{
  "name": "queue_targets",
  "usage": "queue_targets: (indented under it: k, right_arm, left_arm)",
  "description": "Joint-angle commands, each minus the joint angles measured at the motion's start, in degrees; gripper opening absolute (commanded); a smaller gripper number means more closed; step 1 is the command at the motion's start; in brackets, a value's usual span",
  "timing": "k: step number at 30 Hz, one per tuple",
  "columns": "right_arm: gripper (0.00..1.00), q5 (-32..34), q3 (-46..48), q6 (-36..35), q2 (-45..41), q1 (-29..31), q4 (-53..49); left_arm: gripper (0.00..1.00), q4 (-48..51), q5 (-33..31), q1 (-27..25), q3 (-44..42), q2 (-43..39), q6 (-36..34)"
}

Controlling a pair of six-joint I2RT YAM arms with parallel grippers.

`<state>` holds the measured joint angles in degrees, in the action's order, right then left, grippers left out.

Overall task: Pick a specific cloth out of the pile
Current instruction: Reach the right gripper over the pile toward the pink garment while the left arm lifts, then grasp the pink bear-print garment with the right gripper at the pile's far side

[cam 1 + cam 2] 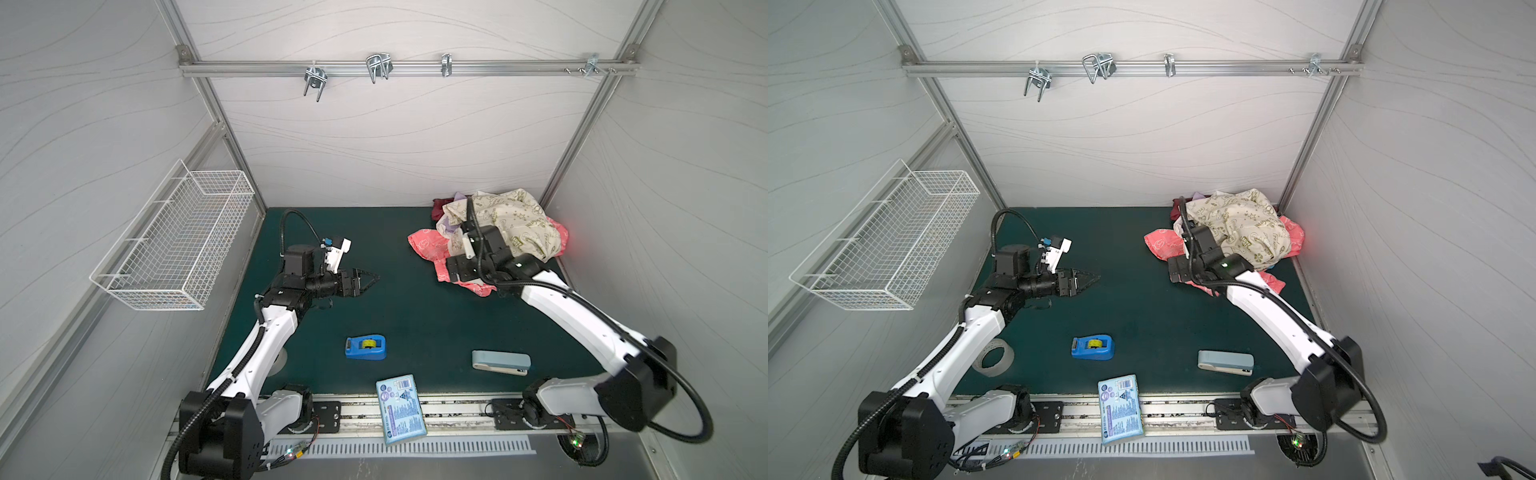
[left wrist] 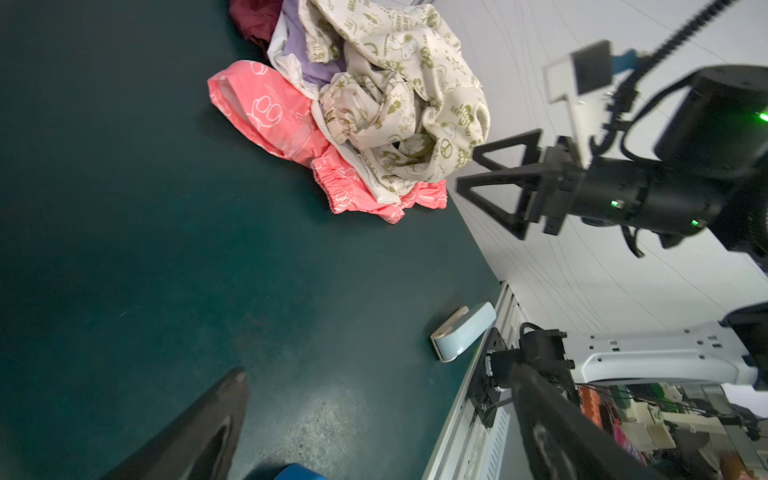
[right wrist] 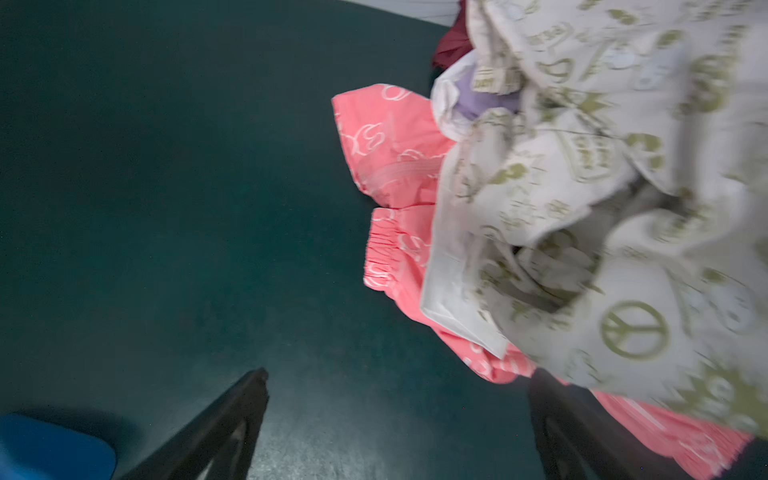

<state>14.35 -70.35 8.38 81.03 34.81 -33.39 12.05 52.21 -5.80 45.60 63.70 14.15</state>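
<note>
- The coral-pink cloth [image 1: 428, 245] lies in the far right corner of the dark green desk [image 1: 415, 316], at the bottom of the pile [image 1: 498, 216].
- A cream cloth [image 2: 399, 83] with olive print covers most of it. A pink flap and a gathered hem [image 3: 382, 245] stick out toward the middle of the desk.
- The right hand [image 3: 395, 415] hovers just beside that hem, its fingers spread wide and empty.
- The left hand [image 2: 378, 374] hovers well apart over bare desk, also spread and empty.
- The step in hand looks like the reach for a first grasp.
- To do it well, lower the fingers astride the exposed hem and pinch pink fabric only.
- Then draw it low toward the open desk, so the cream cloth slides off rather than coming along.
- On the cream cloth, "DAY" and peace signs can be made out.
- The white outline letters on the pink cloth cannot be read.
- A blue packet [image 1: 401, 409] at the desk's near edge carries print too small to read.
</note>
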Motion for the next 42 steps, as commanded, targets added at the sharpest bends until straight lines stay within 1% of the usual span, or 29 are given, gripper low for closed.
queue_targets:
  k: [1, 4, 6, 9, 15, 18, 22, 27, 36, 42]
  right_arm:
    - [0.99, -4.7, -5.2, -1.9, 8.4, 0.8, -5.4]
    - [0.99, -6.9, -11.0, -3.0, 16.2, 1.0, -5.9]
    - [0.96, -6.7, -14.9, -3.8, 21.1, 1.0, -6.3]
    - [0.93, -4.9, -20.4, -4.7, 27.7, 1.0, -7.3]
    - [0.92, -1.9, -27.6, -5.2, 36.2, 0.7, -7.2]
    - [0.93, 0.5, -30.5, -4.5, 39.5, -0.2, -7.2]
    - [0.94, 0.7, -33.4, -3.3, 43.0, -2.1, -6.9]
    - [0.95, 2.8, -37.0, -3.6, 47.1, -3.2, -6.1]
    - [0.95, 2.5, -43.6, -3.6, 53.2, -3.6, -7.2]
    - [0.95, 1.8, -43.8, -3.6, 55.2, -4.5, -7.6]
  left_arm:
    - [0.99, -1.2, 2.7, -0.5, 0.2, -0.6, -1.1]
    - [0.99, -1.6, 3.0, -0.8, 0.0, -0.4, -1.6]
    - [0.99, -1.5, 2.9, -0.9, 0.0, -0.1, -2.1]
    - [0.99, -0.6, 2.8, -1.0, 0.8, 0.7, -3.0]
    - [0.99, 0.2, 2.6, -1.0, 1.1, 1.4, -4.0]
    - [0.99, 0.2, 2.6, -1.1, 1.1, 1.6, -4.1]
    - [0.99, 0.4, 2.6, -1.4, 1.3, 1.3, -4.6]
    - [0.99, 0.7, 2.5, -1.8, 1.4, 1.1, -4.5]
    - [0.99, 1.4, 1.9, -2.3, 1.4, 0.6, -5.3]
    - [0.99, 1.4, 2.0, -2.4, 1.3, 0.6, -5.4]
